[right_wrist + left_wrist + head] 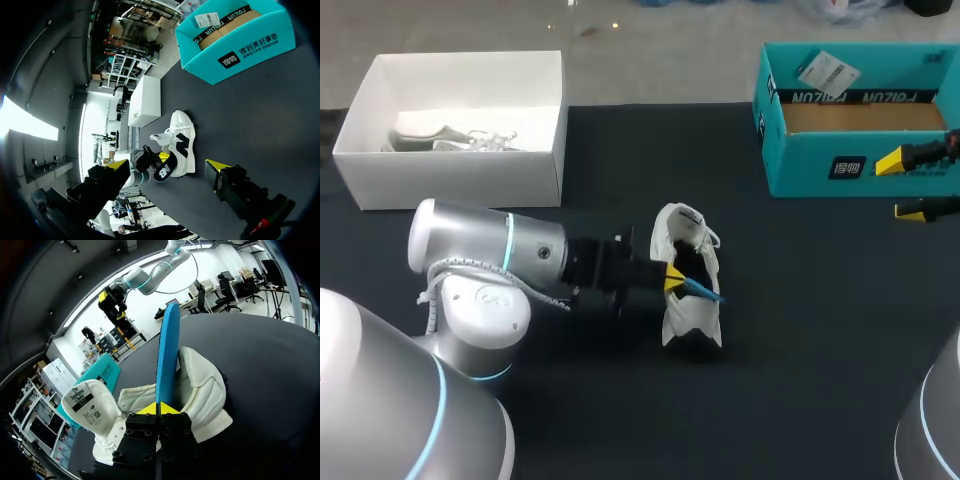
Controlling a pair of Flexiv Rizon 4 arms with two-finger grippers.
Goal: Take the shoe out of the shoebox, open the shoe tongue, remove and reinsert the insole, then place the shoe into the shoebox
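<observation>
A white shoe (686, 262) lies on the black table (800, 330) near the middle, with its tongue (86, 401) folded back. My left gripper (673, 279) is at the shoe's opening, shut on the edge of a blue insole (705, 291). In the left wrist view the insole (167, 350) stands up out of the shoe (202, 390), straight ahead of the gripper (159, 409). My right gripper (902, 187) hangs open and empty at the far right, in front of the teal box (820, 165). From its wrist the shoe (181, 139) lies far ahead of that gripper (167, 165).
A white shoebox (460, 165) at the back left holds another shoe (455, 140). The teal cardboard box (235, 47) stands at the back right with a tag inside.
</observation>
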